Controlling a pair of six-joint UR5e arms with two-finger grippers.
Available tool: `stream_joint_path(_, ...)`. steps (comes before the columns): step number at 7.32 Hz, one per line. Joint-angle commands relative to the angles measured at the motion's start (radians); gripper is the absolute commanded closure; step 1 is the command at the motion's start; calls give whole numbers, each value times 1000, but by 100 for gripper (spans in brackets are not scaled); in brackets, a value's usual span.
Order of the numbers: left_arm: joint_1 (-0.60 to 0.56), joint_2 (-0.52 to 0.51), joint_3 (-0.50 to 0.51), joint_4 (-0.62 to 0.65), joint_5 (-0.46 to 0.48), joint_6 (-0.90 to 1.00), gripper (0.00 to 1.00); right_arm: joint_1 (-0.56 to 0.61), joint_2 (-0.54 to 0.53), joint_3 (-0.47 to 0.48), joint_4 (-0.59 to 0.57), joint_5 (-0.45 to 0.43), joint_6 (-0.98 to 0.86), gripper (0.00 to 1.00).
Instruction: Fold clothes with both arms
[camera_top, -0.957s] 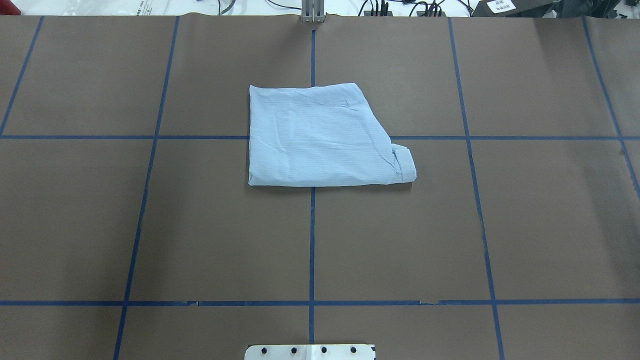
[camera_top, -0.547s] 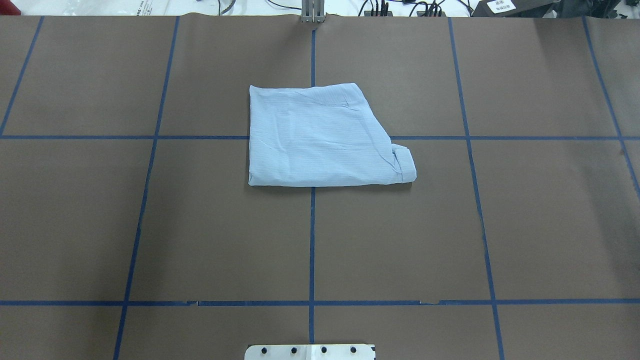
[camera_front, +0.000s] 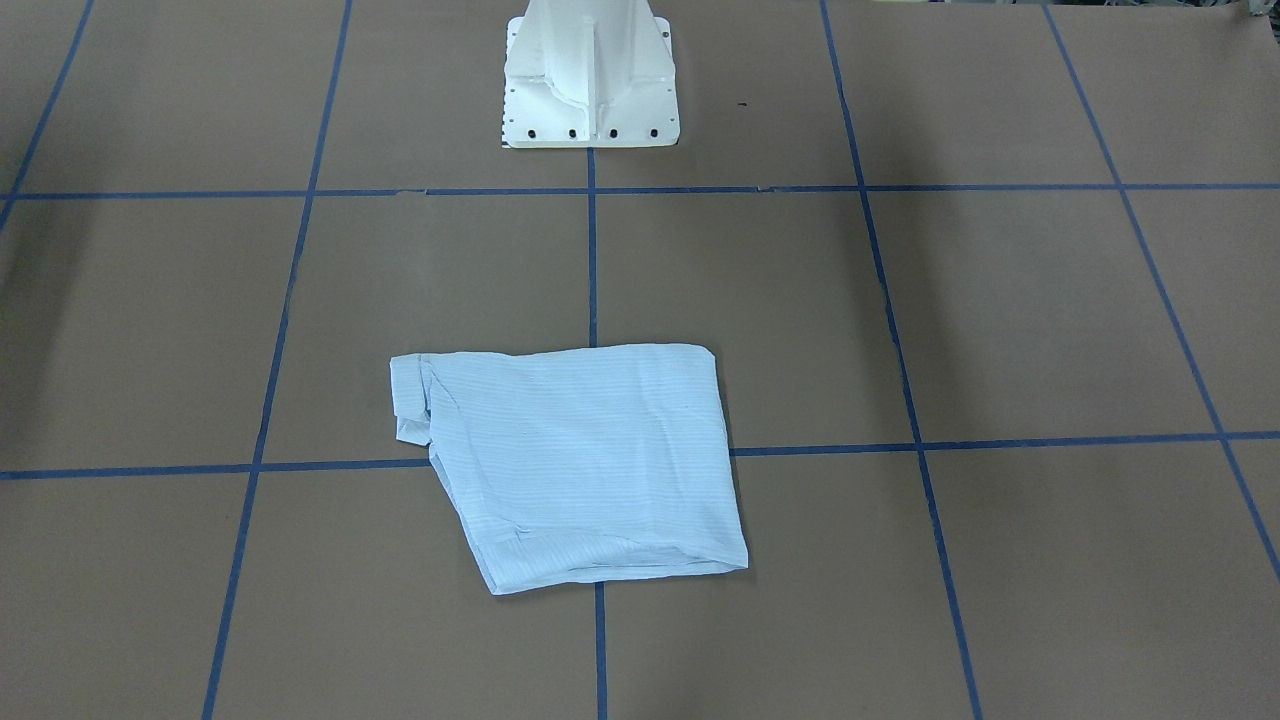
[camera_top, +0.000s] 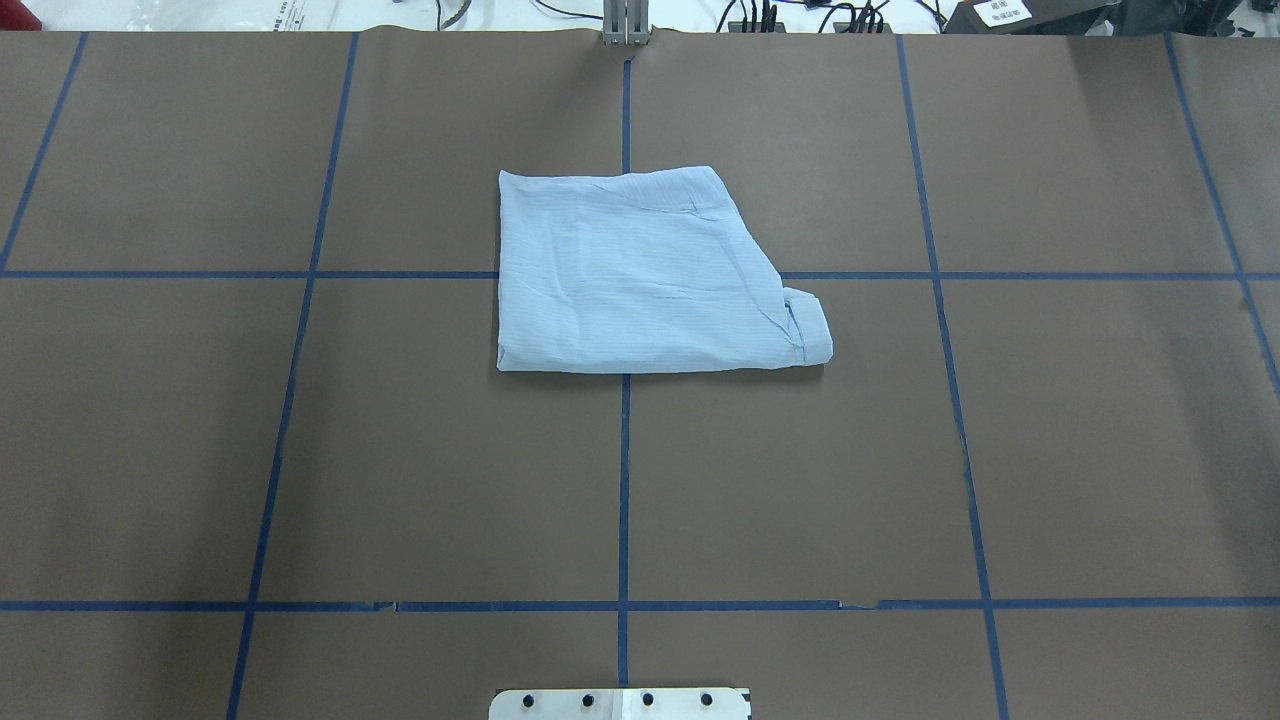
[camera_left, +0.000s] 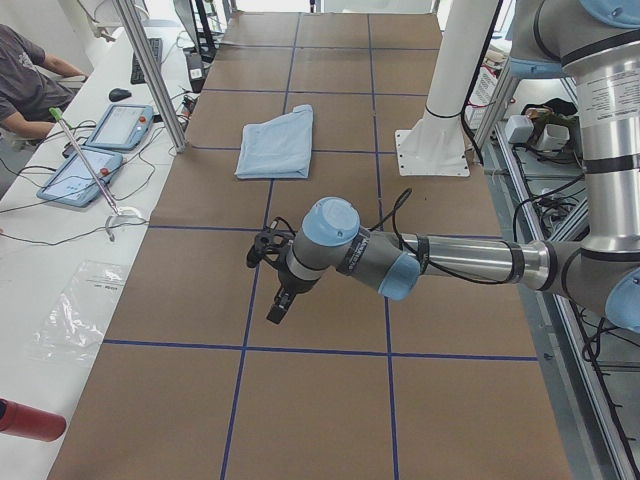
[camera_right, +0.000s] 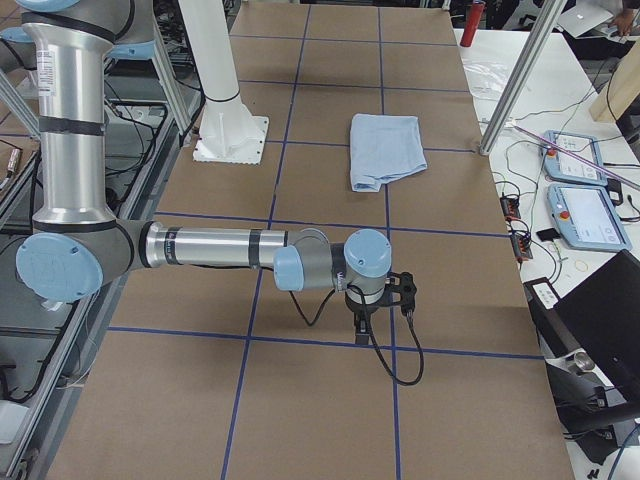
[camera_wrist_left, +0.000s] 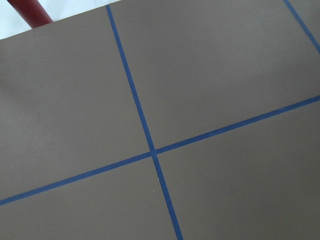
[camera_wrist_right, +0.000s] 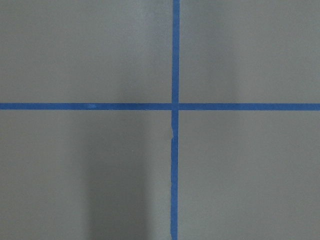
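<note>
The clothes are one pale blue striped shirt, folded into a flat packet near the middle of the brown table, with a rolled bit sticking out at its right edge. It also shows in the front-facing view and both side views. No gripper touches it. My left gripper hangs high over bare table far from the shirt, at the table's left end. My right gripper hangs over the table's right end. Both show only in side views, so I cannot tell if they are open or shut.
The white pedestal base stands at the robot's side of the table. Blue tape lines grid the brown cover. Teach pendants and cables lie along the operators' bench, where a person sits. A red bottle lies near the left end.
</note>
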Motion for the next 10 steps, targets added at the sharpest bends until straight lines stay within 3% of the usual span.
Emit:
stream_joint_path(1,-3,3,-5,1,-11,1,0,-1,-5,0,-1,-1,2,0)
stream_joint_path(3,-3,23,-20,0,-12,1,0,-3,-2,-5,-2,-10,4,0)
stream_joint_path(4,-2,23,-20,0,-12,-1,0,-3,6,0,-11,-58,-4,0)
stream_joint_path(6,-2,23,-20,9,-14,-1,0,-4,8,2,-15,-56,-5,0)
stream_joint_path(8,-3,41,-20,9,-75,-1,0,-4,5,2,-18,-45,-5,0)
stream_joint_path(10,-3,46,-16,4,-77,-1,0,-18,3,2,-18,6,-5,0)
